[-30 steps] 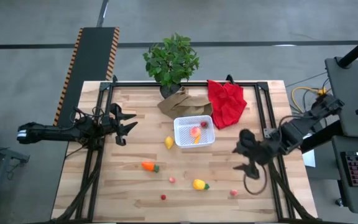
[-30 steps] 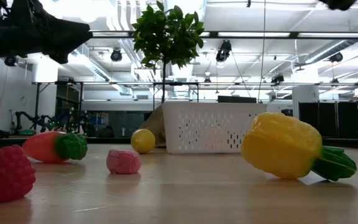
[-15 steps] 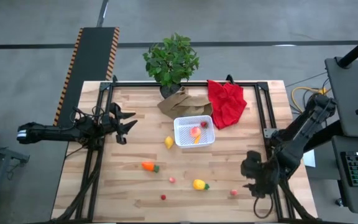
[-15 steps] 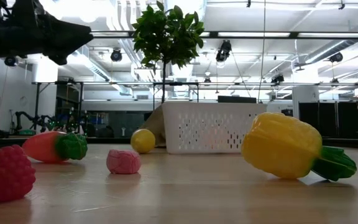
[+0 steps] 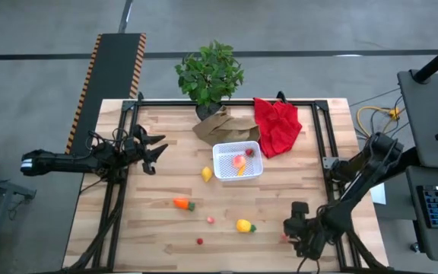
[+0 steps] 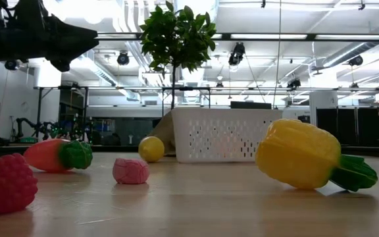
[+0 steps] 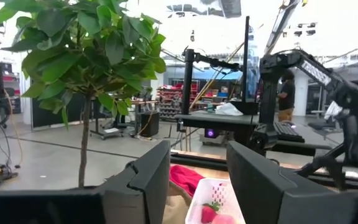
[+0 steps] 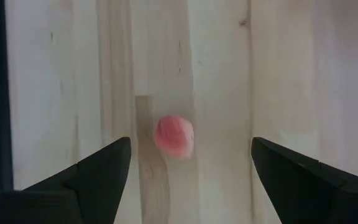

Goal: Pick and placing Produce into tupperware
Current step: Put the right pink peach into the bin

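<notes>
On the pale wooden tabletop [image 8: 303, 68], a small round pink toy fruit [image 8: 174, 135] lies at twelve o'clock from my right fingers [image 8: 188, 171], wide open, holding nothing, straight between them.

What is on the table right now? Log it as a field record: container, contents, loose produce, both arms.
container: white tupperware, mid-table, next to the brown paper bag
inside: pink, orange and red pieces
loose: lemon, carrot, yellow pepper, small pink piece, red berry, pink ball
right gripper: above the pink ball, jaws open either side, not touching
left gripper: waiting over the table's left side, jaws open, empty
</notes>
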Action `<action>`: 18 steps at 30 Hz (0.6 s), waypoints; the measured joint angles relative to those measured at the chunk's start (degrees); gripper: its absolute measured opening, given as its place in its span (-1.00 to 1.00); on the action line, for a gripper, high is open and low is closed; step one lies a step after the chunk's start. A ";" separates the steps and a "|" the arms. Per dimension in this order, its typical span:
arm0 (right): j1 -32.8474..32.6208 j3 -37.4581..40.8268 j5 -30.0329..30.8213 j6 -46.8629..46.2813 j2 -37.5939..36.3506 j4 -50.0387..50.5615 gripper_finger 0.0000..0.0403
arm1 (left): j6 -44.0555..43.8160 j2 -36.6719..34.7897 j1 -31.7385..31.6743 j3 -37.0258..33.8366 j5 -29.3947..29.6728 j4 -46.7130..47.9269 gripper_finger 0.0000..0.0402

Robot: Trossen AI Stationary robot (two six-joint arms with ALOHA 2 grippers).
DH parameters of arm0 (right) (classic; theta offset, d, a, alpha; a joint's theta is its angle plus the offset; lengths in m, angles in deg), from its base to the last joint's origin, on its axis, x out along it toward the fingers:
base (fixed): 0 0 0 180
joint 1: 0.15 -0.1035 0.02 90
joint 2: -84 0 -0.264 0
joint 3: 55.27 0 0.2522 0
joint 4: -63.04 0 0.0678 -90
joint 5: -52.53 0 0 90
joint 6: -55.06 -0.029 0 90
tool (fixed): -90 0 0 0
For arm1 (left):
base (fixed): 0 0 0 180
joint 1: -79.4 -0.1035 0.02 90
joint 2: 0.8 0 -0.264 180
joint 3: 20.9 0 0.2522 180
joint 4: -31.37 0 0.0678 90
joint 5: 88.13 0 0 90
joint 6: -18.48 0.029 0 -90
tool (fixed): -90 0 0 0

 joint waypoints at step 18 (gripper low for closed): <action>-0.31 0.00 0.71 0.41 5.67 -6.34 0.61 | -0.19 0.04 0.00 0.01 0.37 0.03 -0.28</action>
